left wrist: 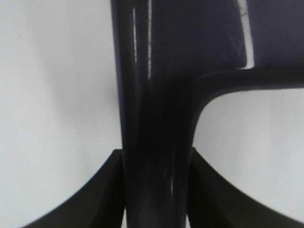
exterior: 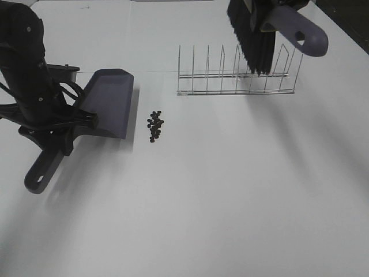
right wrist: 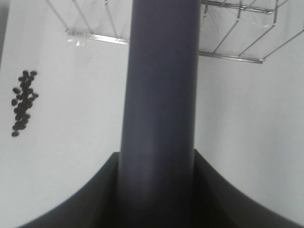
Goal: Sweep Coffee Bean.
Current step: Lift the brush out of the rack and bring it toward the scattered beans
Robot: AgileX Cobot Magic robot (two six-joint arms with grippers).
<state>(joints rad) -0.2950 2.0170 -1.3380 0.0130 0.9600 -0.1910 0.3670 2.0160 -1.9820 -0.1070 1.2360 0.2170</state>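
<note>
A small cluster of dark coffee beans [exterior: 155,126] lies on the white table, just right of the grey-purple dustpan [exterior: 109,103]; the beans also show in the right wrist view [right wrist: 22,100]. My left gripper [exterior: 68,122] is shut on the dustpan's handle [left wrist: 152,142], the pan held a little above the table with its open lip facing the beans. My right gripper [exterior: 253,10] is shut on the brush handle [right wrist: 159,104] and holds the brush [exterior: 259,40] in the air at the back right, its black bristles hanging over the wire rack.
A chrome wire rack [exterior: 236,78] stands behind and right of the beans, also in the right wrist view [right wrist: 232,28]. The table's far right corner edge [exterior: 346,34] shows against a dark background.
</note>
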